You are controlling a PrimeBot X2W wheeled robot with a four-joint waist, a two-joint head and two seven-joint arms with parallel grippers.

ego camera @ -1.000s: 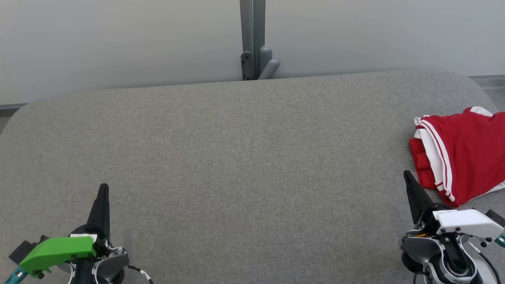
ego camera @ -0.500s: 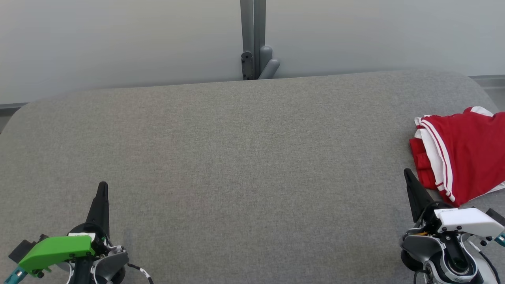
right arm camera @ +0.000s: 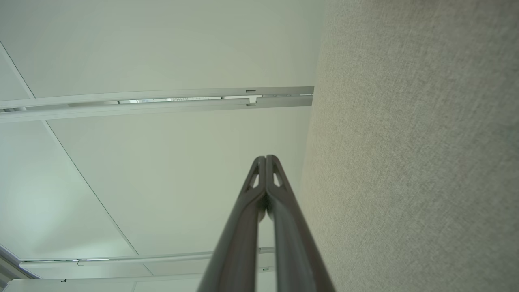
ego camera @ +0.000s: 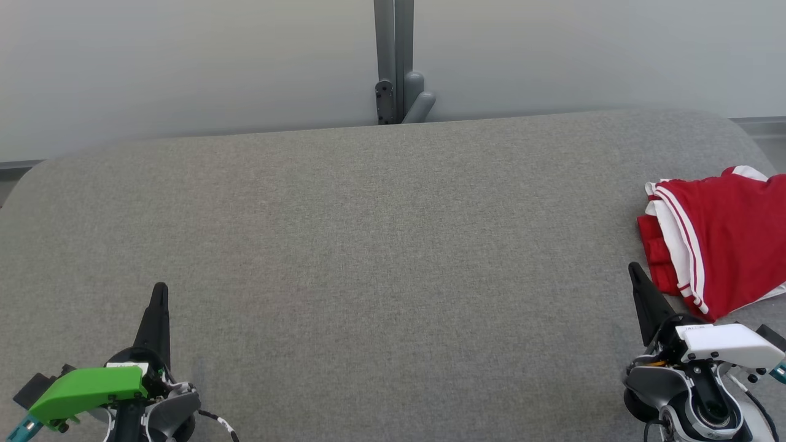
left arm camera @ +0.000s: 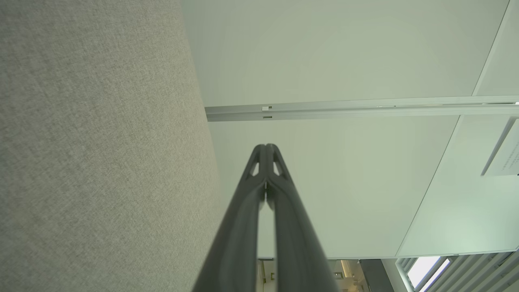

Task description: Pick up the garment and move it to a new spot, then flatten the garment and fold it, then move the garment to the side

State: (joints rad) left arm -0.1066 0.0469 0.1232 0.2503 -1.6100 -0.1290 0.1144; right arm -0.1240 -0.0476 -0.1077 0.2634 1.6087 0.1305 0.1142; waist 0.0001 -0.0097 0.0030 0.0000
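Head view puts the red garment (ego camera: 731, 245) in a flat folded stack at the far right edge of the worktop (ego camera: 368, 245), just beyond my right hand (ego camera: 634, 270). That hand and my left hand (ego camera: 161, 290) are both clenched on nothing. I judge the cloth light and limp, so I'd pinch the near white-striped edge.

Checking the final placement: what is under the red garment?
The red garment lies folded on the gray table. Red and white layers show at its edge; whatever they cover cannot be seen.
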